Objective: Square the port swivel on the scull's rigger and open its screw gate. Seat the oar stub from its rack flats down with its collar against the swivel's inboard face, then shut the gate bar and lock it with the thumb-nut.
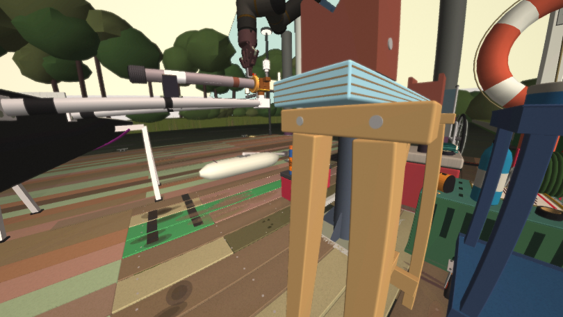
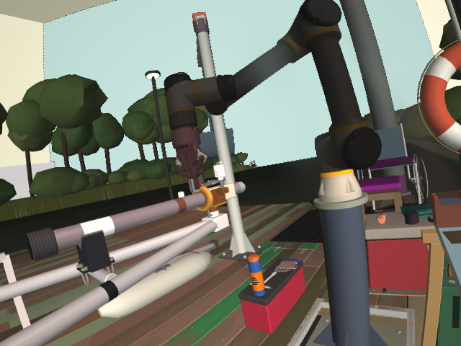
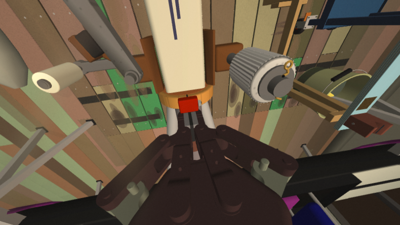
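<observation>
My gripper [image 3: 192,127] hangs just above the oar stub [image 2: 123,218], close to its orange collar [image 2: 206,197], and it is fully closed with nothing in it. The grey stub lies across the rigger with its cream end [image 3: 179,47] resting in the brown swivel [image 3: 179,60], the collar [image 3: 186,96] close against the swivel's face. A red tab [image 3: 187,104] sits just ahead of my fingertips. The ribbed white thumb-nut [image 3: 261,75] stands beside the swivel. In the side camera my gripper [image 1: 249,72] stands over the collar [image 1: 256,83].
A red box [image 2: 273,298] with an orange and blue cylinder sits on the deck below the rigger. A cream float [image 1: 240,164] lies under the rigger tubes. A wooden stool [image 1: 360,157] with a striped blue pad and the arm's grey pedestal [image 2: 342,268] stand to the right.
</observation>
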Robot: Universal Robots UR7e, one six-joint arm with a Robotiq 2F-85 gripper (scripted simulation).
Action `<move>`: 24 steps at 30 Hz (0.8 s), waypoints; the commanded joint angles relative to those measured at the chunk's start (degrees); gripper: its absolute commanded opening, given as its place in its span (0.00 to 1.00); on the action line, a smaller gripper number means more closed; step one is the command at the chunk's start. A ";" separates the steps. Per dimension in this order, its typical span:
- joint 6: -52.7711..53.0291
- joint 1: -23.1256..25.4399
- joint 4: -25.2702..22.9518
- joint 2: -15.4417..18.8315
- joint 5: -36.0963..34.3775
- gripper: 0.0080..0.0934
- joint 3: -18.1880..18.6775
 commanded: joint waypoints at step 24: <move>1.22 1.23 1.44 0.89 0.01 0.00 -2.45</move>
